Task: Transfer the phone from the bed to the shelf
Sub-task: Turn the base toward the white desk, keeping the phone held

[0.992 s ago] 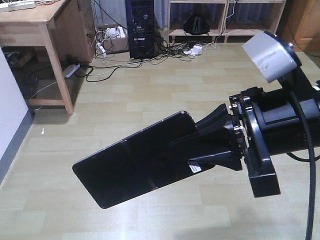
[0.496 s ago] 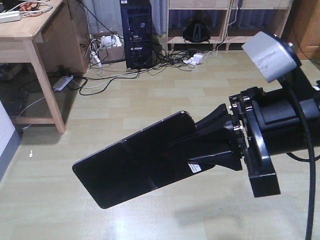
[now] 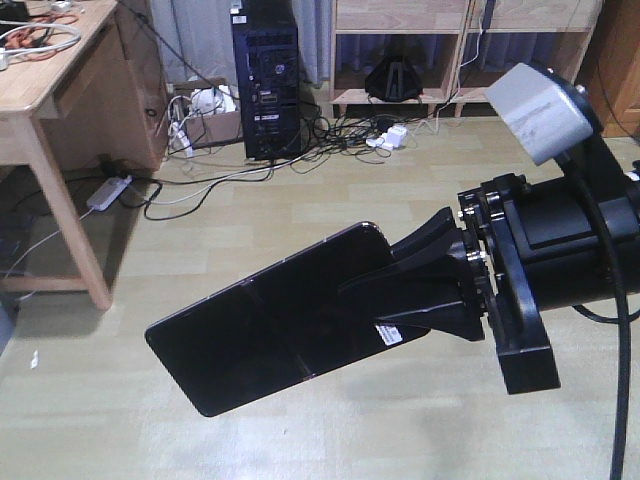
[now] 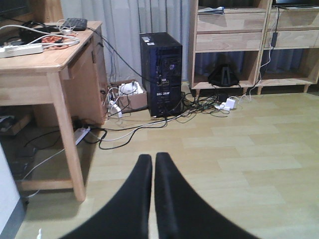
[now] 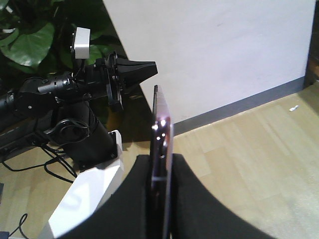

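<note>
Phone (image 3: 250, 330) looks wide and flat from the front, but the right wrist view shows only its thin edge, pinched in the right gripper (image 3: 365, 280) above the floor (image 3: 300, 200). Behind stand a wooden worktop (image 3: 40, 80), a black computer (image 3: 265, 80), tangled cables (image 3: 340, 125) and the shelf (image 3: 395, 15). The left gripper (image 4: 152, 167) points forward, squeezed together on nothing.

matte black right arm (image 3: 575, 245) with wedge-shaped jaws, grey camera box (image 3: 540, 110), thick black cable (image 3: 612, 300), white base (image 5: 92, 191).
</note>
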Controlling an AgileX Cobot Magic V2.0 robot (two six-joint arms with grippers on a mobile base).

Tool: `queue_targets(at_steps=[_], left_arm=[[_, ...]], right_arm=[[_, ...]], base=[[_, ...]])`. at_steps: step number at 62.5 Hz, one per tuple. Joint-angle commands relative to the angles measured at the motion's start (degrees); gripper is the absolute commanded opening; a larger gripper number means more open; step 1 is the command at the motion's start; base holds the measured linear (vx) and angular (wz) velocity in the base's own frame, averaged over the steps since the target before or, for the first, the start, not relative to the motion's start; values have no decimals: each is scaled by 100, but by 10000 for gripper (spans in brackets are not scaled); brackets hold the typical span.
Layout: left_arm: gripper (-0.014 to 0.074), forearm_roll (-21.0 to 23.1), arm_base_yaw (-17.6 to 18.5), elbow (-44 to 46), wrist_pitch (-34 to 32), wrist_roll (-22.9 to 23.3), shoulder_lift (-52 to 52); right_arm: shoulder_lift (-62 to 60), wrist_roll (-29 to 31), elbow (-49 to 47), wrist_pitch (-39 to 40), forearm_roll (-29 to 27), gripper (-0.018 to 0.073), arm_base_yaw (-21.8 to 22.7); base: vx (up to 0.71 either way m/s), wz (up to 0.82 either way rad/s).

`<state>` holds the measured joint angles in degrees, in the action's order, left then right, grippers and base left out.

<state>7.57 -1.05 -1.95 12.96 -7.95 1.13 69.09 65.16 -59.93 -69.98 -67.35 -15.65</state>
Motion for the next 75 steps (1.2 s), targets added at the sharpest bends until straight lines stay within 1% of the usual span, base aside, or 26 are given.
queue_targets(at_steps=[1,18,34,75], left_arm=[[1,34,16,-3,-391,22,29],[1,34,16,-3,-391,22,29],[1,34,16,-3,-391,22,29],[1,34,16,-3,-391,22,29]], right_arm=[[-133,16,-134,-393,-541,-4,8],[-133,16,-134,-393,-541,-4,8],[-133,16,-134,-393,-541,-4,8],[-133,16,-134,-393,-541,-4,8]], base=[[34,-9],[31,-15],[27,-33],[23,-56]])
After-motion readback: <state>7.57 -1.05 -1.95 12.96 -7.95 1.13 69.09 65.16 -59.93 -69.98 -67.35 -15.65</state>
